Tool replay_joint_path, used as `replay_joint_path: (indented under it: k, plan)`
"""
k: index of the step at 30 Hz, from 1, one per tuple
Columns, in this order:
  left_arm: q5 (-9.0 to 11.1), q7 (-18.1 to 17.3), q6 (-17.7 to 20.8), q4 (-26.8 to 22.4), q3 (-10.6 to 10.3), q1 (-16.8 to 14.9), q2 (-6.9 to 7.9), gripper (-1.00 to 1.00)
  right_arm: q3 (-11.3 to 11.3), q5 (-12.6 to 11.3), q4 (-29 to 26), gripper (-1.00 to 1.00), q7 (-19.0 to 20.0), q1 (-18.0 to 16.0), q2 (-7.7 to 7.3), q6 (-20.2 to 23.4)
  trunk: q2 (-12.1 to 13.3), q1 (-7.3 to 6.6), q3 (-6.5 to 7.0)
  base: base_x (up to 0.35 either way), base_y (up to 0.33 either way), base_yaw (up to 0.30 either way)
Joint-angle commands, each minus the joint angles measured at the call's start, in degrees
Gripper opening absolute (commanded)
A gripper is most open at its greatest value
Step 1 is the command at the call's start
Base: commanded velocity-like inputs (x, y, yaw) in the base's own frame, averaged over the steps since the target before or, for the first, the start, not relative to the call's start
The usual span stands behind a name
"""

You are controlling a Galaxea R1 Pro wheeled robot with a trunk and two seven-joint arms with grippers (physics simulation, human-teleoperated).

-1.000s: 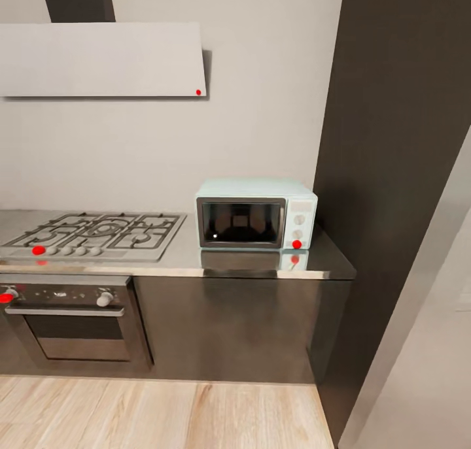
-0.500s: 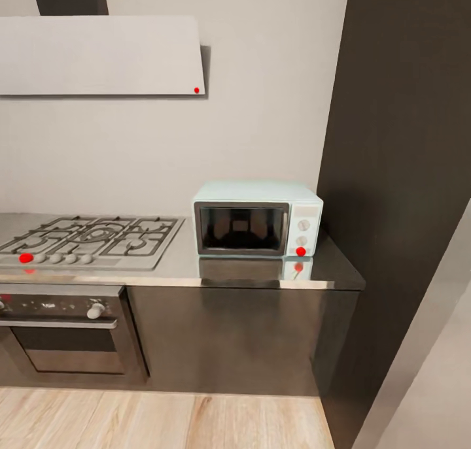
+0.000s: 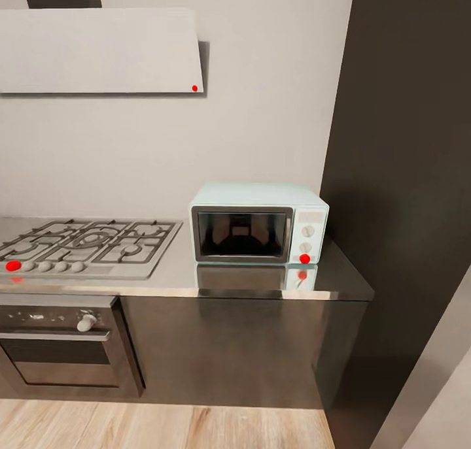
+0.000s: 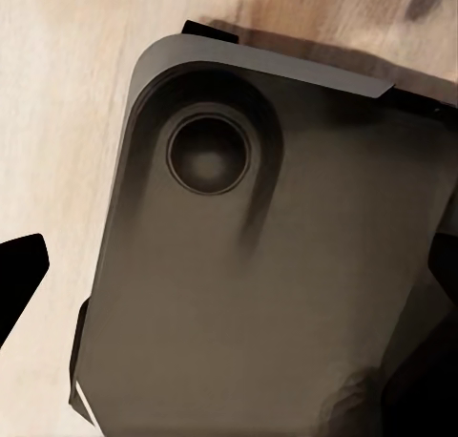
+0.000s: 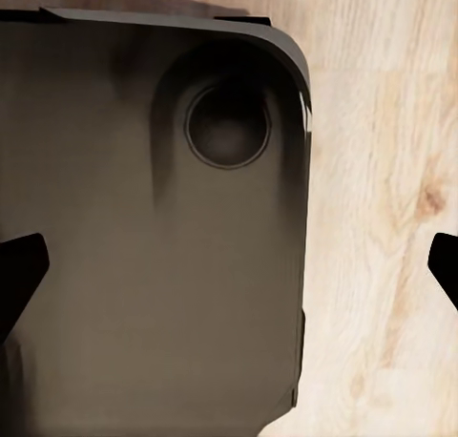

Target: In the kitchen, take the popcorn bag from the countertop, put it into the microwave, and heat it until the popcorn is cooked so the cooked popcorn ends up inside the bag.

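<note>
Camera shifted since a second ago: whole kitchen view slid, microwave [image 3: 259, 224] now sits a bit lower and further right in my head view, hob pushed toward the left edge. Things themselves haven't moved.

Dark tall cabinet [image 3: 405, 142] fills the right side, floor to top. Grey wall behind, pale range hood [image 3: 98, 50] up left with a red dot at its lower right corner. Bench [image 3: 248, 282] runs across, glossy steel-look top over dark cabinets, ends against the tall cabinet. Built-in oven [image 3: 59, 344] under the bench at left, one pale knob visible. Gas hob [image 3: 85, 243] set into the bench above it, row of knobs along its front, leftmost one red. Microwave stands on the bench just right of the hob, door closed, dark glass, two round knobs and a red dot on its right panel; reflection shows in the bench top.

Both wrist views look down on my own dark base [image 4: 267, 265] over wood floor [image 5: 382, 218].

Left pincer [image 4: 229, 284]: fingertips at opposite frame edges, apart. Right pincer [image 5: 234, 270]: same, apart, nothing between.
</note>
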Motion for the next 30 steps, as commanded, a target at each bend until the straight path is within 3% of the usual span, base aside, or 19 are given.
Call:
replay_joint_path:
  k: [1,14,16,17,19,20,22,25,28,30]
  plan:
    - [0.4,-0.2,-0.1,0.0,0.0,0.0,0.02,1.0,0.0,0.0,0.1,1.0,-0.1,0.0,-0.03,-0.3,0.0,0.0,-0.04,0.0,0.0,0.0]
    - [0.4,-0.2,-0.1,-0.1,0.0,0.0,-0.05,1.0,0.1,0.5,-0.2,1.0,0.1,0.0,0.05,-0.4,0.0,0.0,-0.04,0.0,0.0,0.0]
    - [0.4,-0.2,-0.1,-0.1,0.1,0.0,-0.05,1.0,-0.3,0.4,-3.6,1.0,0.2,0.0,0.0,0.3,0.0,0.0,-0.04,0.0,0.0,0.0]
    - [0.4,-0.2,-0.1,0.0,0.1,0.0,-0.05,1.0,-0.2,0.5,-10.5,1.0,0.5,0.0,0.02,1.3,0.0,0.0,-0.04,0.0,0.0,0.0]
    - [0.4,-0.2,-0.1,0.0,0.1,0.0,-0.05,1.0,-0.2,0.6,-18.9,1.0,0.5,0.0,0.26,7.0,0.0,0.0,-0.04,0.0,0.0,0.0]
    - [0.4,-0.2,-0.1,0.0,0.1,0.0,-0.05,1.0,-0.1,0.7,-27.3,1.0,0.6,0.0,0.48,14.6,0.0,0.0,-0.04,0.0,0.0,0.0]
    - [0.3,-0.2,-0.1,-0.1,0.1,0.0,-0.05,1.0,-0.1,0.6,-38.5,1.0,0.8,0.0,0.64,23.2,0.0,0.0,-0.04,0.0,0.0,0.0]
    - [0.3,-0.2,-0.1,0.0,0.1,0.0,-0.05,1.0,-0.1,0.5,-52.7,1.0,0.9,0.0,0.66,32.8,0.0,0.0,-0.04,0.0,0.0,0.0]
    - [0.3,-0.2,-0.1,0.0,0.1,0.0,-0.05,1.0,2.1,0.5,-68.2,1.0,0.7,-0.2,0.88,43.0,0.0,0.0,-0.04,0.0,0.0,0.0]
    - [0.3,-0.2,-0.1,0.0,0.1,0.0,-0.05,1.0,3.8,0.6,-74.6,1.0,0.6,-0.7,1.18,47.0,0.0,0.0,-0.04,0.0,0.0,0.0]
